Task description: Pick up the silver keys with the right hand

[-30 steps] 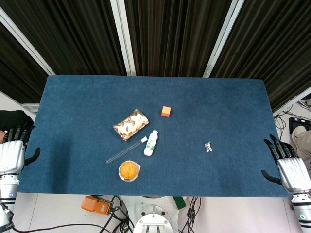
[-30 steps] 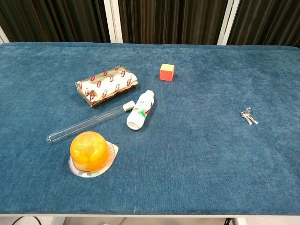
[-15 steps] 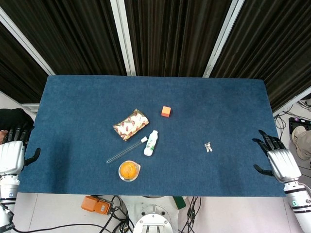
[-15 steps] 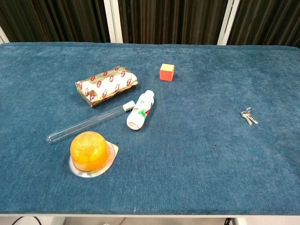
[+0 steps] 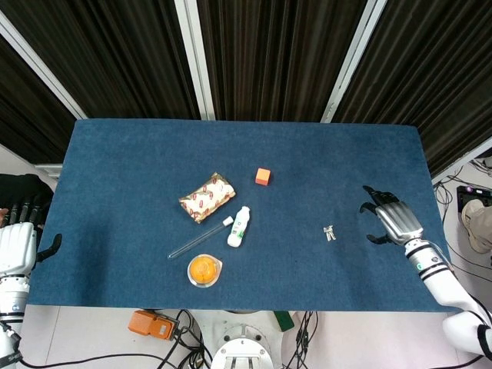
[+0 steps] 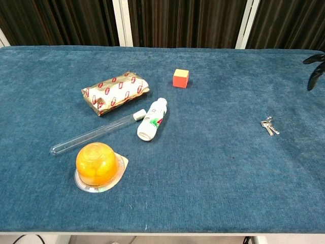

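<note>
The silver keys (image 5: 329,232) lie flat on the blue table cloth, right of centre; in the chest view the keys (image 6: 269,126) sit toward the right side. My right hand (image 5: 388,218) hovers over the table to the right of the keys, open, fingers spread, holding nothing. Only its dark fingertips (image 6: 315,68) show at the right edge of the chest view. My left hand (image 5: 17,244) hangs off the table's left edge, open and empty.
Left of centre lie a snack packet (image 5: 207,197), a small white bottle (image 5: 240,226), a glass test tube (image 5: 198,238) and an orange jelly cup (image 5: 204,270). An orange cube (image 5: 263,176) stands further back. The table's right edge (image 5: 434,223) is close behind my right hand.
My right hand has moved from beyond the table's right edge inward and down over the cloth, closer to the keys. The left hand and all objects stay put.
</note>
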Action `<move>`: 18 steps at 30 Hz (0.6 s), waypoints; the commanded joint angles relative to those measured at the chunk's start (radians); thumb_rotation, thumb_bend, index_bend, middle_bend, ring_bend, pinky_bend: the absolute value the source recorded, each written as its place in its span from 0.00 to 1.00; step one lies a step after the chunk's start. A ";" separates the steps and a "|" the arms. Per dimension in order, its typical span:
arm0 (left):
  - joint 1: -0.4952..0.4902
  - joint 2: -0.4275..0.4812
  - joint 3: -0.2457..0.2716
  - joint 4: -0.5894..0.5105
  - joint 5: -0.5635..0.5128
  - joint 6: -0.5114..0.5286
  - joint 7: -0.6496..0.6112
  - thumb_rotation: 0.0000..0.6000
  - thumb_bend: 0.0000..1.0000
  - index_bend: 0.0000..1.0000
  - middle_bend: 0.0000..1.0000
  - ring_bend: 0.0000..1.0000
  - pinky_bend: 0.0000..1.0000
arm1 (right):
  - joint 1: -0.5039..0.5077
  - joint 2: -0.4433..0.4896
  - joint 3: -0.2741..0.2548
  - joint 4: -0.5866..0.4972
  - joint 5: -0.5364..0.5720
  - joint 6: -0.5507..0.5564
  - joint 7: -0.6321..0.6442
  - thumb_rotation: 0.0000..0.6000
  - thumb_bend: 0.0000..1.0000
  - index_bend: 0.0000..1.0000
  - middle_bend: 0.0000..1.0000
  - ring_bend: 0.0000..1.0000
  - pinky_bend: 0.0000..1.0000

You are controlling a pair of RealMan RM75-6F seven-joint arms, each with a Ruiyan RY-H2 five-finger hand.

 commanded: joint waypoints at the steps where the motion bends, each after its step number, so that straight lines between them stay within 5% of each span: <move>1: -0.001 0.000 0.000 0.000 0.000 -0.001 -0.001 1.00 0.30 0.18 0.07 0.04 0.15 | 0.025 -0.029 0.002 0.018 0.002 -0.018 -0.014 1.00 0.33 0.45 0.09 0.17 0.18; 18: -0.001 0.003 -0.004 0.001 -0.009 -0.005 -0.017 1.00 0.30 0.18 0.07 0.03 0.15 | 0.112 -0.121 -0.013 0.072 0.021 -0.092 -0.054 1.00 0.44 0.49 0.09 0.18 0.20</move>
